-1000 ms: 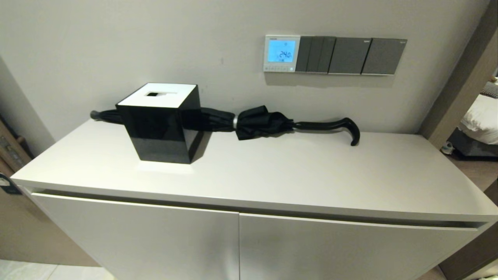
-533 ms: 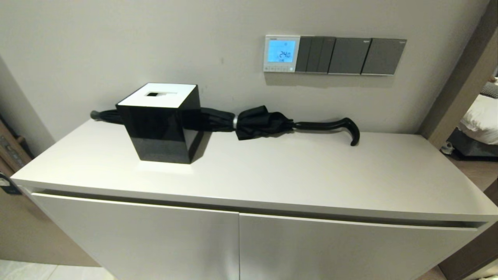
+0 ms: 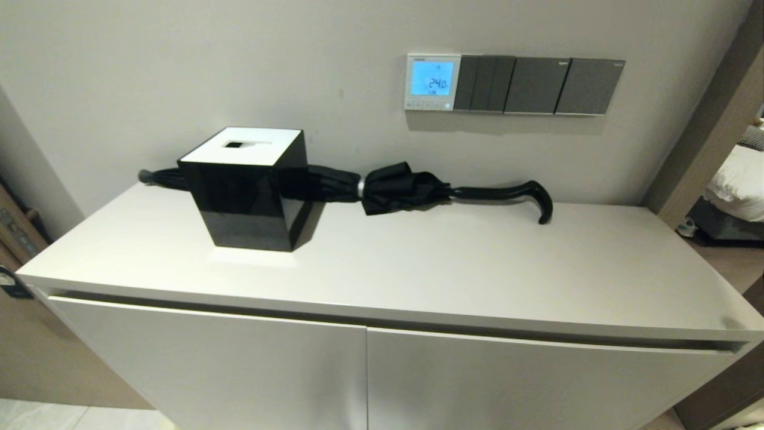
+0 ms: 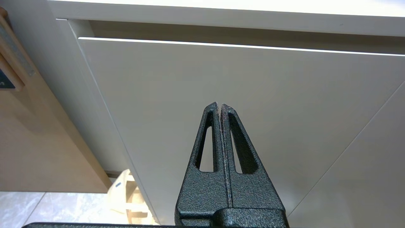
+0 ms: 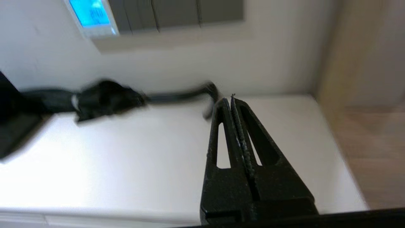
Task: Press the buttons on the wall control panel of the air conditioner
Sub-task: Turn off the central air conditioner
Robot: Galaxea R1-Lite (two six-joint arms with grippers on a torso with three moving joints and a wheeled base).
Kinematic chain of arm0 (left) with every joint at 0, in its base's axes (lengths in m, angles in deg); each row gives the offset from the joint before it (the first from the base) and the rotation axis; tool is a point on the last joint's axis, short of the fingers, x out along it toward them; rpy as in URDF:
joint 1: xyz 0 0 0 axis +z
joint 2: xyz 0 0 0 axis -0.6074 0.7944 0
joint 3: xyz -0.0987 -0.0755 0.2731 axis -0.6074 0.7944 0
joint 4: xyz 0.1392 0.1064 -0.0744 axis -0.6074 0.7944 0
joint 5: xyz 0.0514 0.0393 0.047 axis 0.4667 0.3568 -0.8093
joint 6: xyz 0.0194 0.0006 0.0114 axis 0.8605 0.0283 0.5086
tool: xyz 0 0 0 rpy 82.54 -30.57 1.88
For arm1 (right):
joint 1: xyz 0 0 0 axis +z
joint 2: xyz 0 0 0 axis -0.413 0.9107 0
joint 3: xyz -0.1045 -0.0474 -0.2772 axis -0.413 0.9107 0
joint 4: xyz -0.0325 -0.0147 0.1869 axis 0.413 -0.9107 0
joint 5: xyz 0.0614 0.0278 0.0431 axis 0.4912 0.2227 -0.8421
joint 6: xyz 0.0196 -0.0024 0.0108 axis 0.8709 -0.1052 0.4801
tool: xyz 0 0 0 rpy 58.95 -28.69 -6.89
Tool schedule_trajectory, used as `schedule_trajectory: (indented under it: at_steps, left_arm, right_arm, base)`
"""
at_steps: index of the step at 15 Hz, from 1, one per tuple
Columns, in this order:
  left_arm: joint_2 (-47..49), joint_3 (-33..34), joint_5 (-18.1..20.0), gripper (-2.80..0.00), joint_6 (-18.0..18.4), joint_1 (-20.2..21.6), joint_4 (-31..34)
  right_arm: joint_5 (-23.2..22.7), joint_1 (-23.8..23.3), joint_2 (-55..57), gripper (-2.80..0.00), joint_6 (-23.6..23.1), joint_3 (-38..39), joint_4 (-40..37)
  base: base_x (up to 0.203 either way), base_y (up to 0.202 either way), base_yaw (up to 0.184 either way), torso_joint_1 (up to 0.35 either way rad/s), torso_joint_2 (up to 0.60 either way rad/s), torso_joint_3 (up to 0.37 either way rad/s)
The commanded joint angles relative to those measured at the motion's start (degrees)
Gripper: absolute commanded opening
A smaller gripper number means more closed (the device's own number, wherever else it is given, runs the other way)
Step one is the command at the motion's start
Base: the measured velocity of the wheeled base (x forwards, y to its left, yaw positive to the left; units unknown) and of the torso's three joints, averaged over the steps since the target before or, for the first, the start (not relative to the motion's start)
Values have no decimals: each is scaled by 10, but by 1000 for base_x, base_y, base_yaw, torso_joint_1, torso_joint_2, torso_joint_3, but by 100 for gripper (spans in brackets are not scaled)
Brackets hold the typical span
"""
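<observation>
Fingers pressed flat together with nothing between them: that is your right hand point(image 5: 232, 98), raised above the right end of the desk point(image 3: 453, 263) and aimed toward the wall. Just past its tips in the right wrist view you see the curved handle of the black umbrella point(image 3: 394, 186), which lies along the back of the desk against the wall. Up on that wall, well above the hand, your control panel point(image 3: 432, 82) glows light blue with digits, and its buttons point(image 3: 427, 105) run in a small row along the white frame's lower edge. Dark grey switches point(image 3: 537, 85) sit touching the panel's right side. Your left hand point(image 4: 220, 106) is also shut and empty, hanging low in front of the cabinet door point(image 4: 221, 95) below the desk edge. A black box point(image 3: 245, 188) with a white top stands on the left part of the desk, in front of the umbrella.
</observation>
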Motion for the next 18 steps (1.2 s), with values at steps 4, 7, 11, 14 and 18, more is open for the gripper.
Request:
schedule_trajectory:
  at_steps: [4, 7, 11, 14, 18]
  left_arm:
    - [0, 0, 0, -280, 0, 0, 0]
    - [0, 0, 0, -280, 0, 0, 0]
    - [0, 0, 0, -280, 0, 0, 0]
    - [1, 0, 0, -280, 0, 0, 0]
    - [0, 0, 0, -280, 0, 0, 0]
  right_arm:
    - [28, 82, 254, -280, 29, -180, 22]
    - [50, 108, 312, -280, 27, -220, 69]
    - [80, 123, 368, -280, 26, -229, 134]
    - [125, 166, 402, -280, 3, -225, 198]
    - [192, 229, 440, -280, -67, -200, 329]
  base:
    - [0, 0, 0, 0, 0, 0]
    - [0, 0, 0, 0, 0, 0]
    - [0, 0, 0, 0, 0, 0]
    - [0, 0, 0, 0, 0, 0]
    - [0, 0, 0, 0, 0, 0]
